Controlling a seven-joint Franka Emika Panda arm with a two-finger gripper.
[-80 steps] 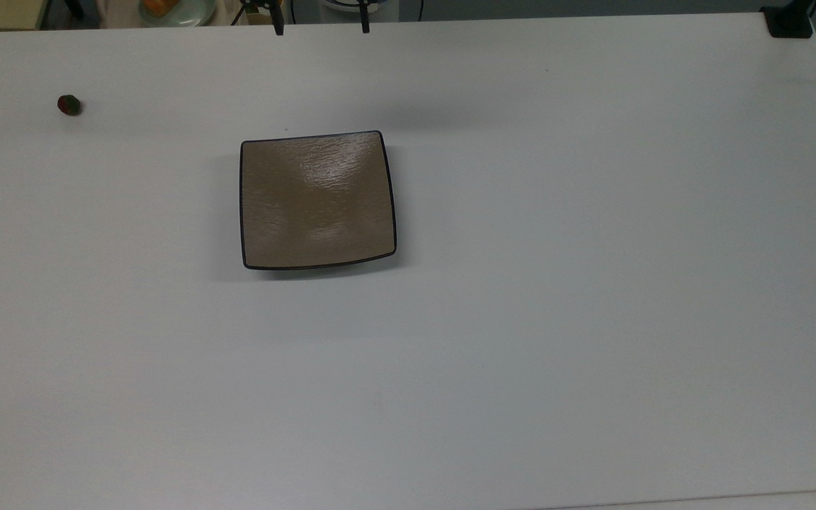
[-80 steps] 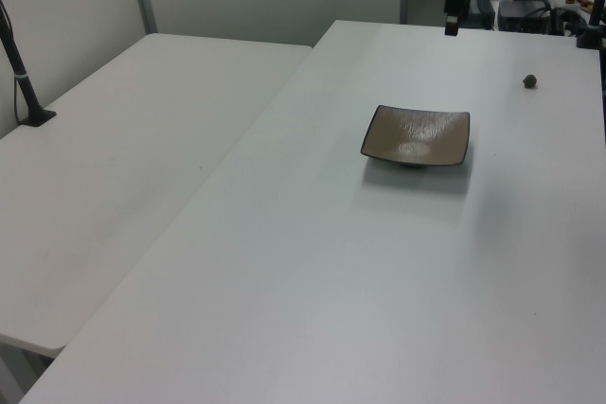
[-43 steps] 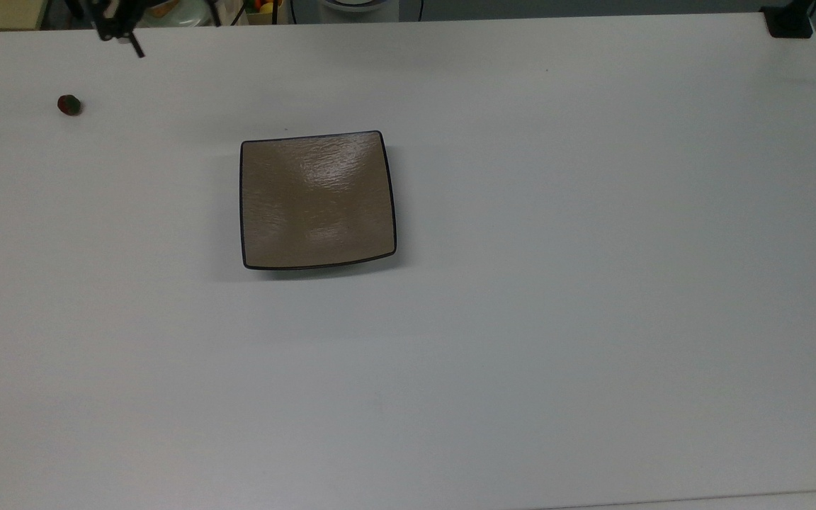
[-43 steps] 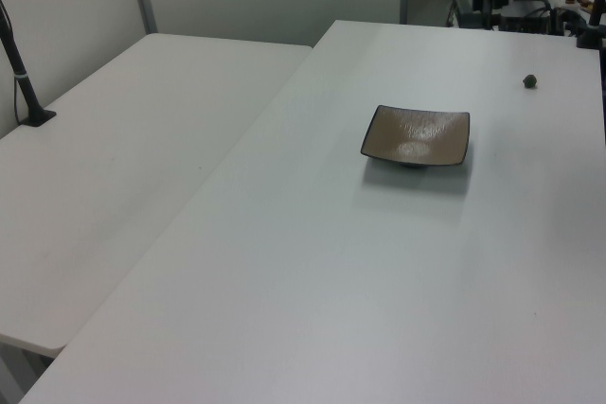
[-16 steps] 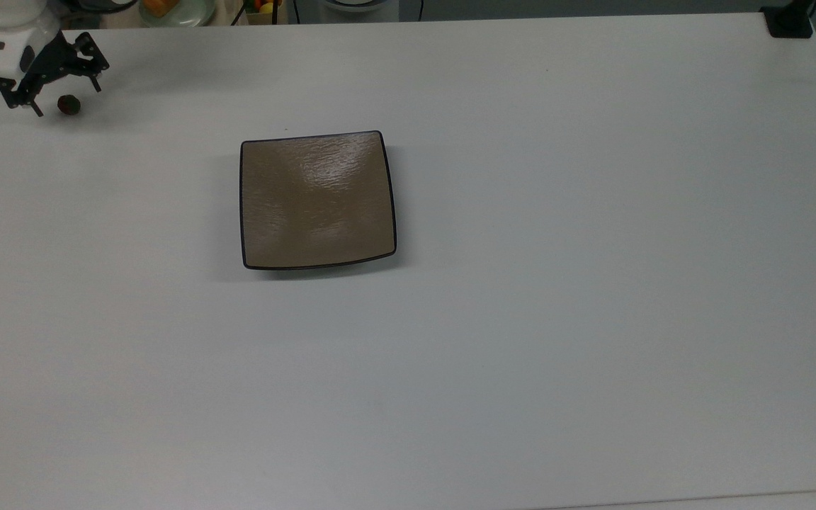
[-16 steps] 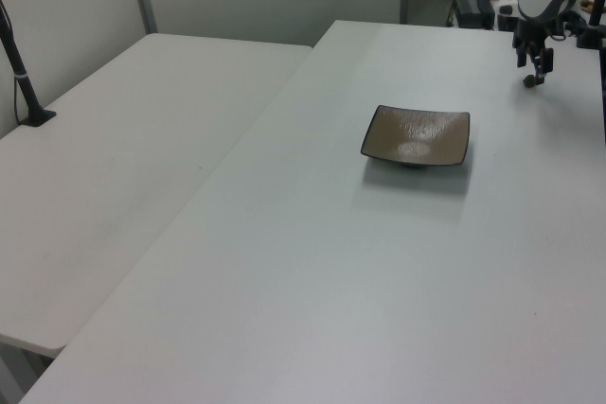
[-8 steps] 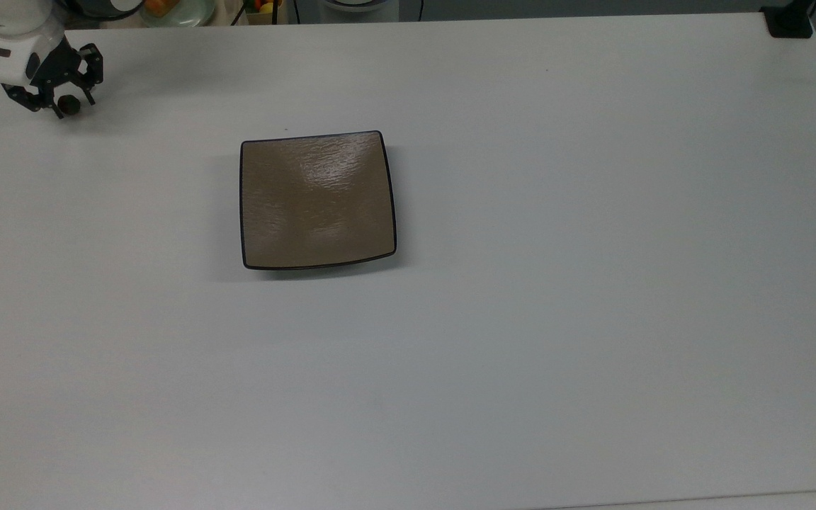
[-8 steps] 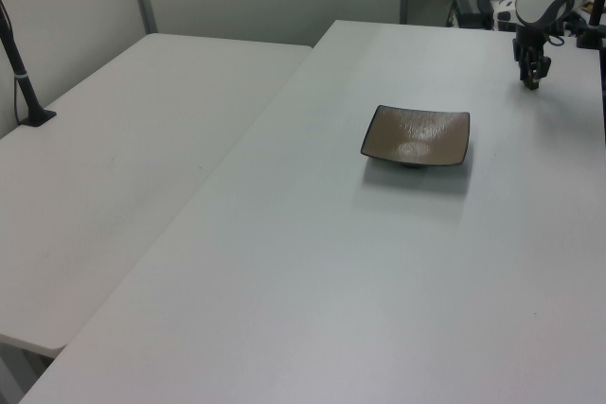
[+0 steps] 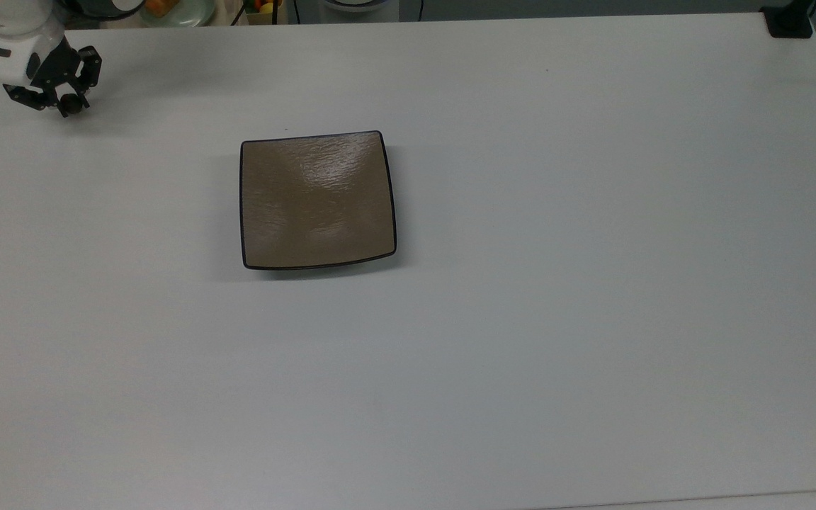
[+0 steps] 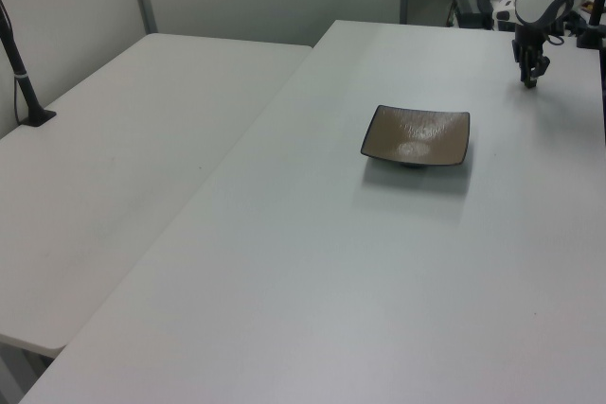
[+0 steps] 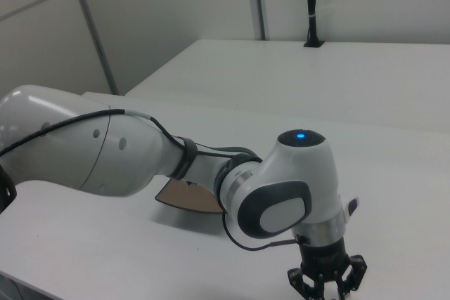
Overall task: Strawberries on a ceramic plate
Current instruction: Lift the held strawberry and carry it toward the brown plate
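The gripper [image 9: 66, 100] sits low at the table's [image 9: 521, 354] far corner, at about ten o'clock from the plate [image 9: 316, 200] in the top view, and its jaws look drawn in around the strawberry [image 9: 69, 108], a small dark lump just showing between the black fingers; from this far off I cannot be sure that they are fully clamped on it. In the left view the gripper [image 10: 529, 73] hangs at about two o'clock from the plate [image 10: 417, 136], fingertips close to the tabletop, and in the right view the gripper [image 11: 328, 284] points straight down below the white wrist, with a corner of the plate [image 11: 188, 198] showing behind the arm. The step in hand is the grasp, and to do it well the fingers should close gently and evenly on the fruit's widest part, since something so small and round will probably squirt sideways or bruise under a hard or off-centre pinch. Then a straight lift, high enough to clear the plate's dark raised rim, a carry toward four o'clock in the top view, and a release low over the plate's middle so the berry does not roll off the glossy surface. The route across the white table holds nothing. A pale dish [image 9: 188, 8] with orange food sits beyond the far edge between one and two o'clock from the gripper, and a black mount [image 9: 789, 21] stands at the opposite far corner, both well apart from the path.
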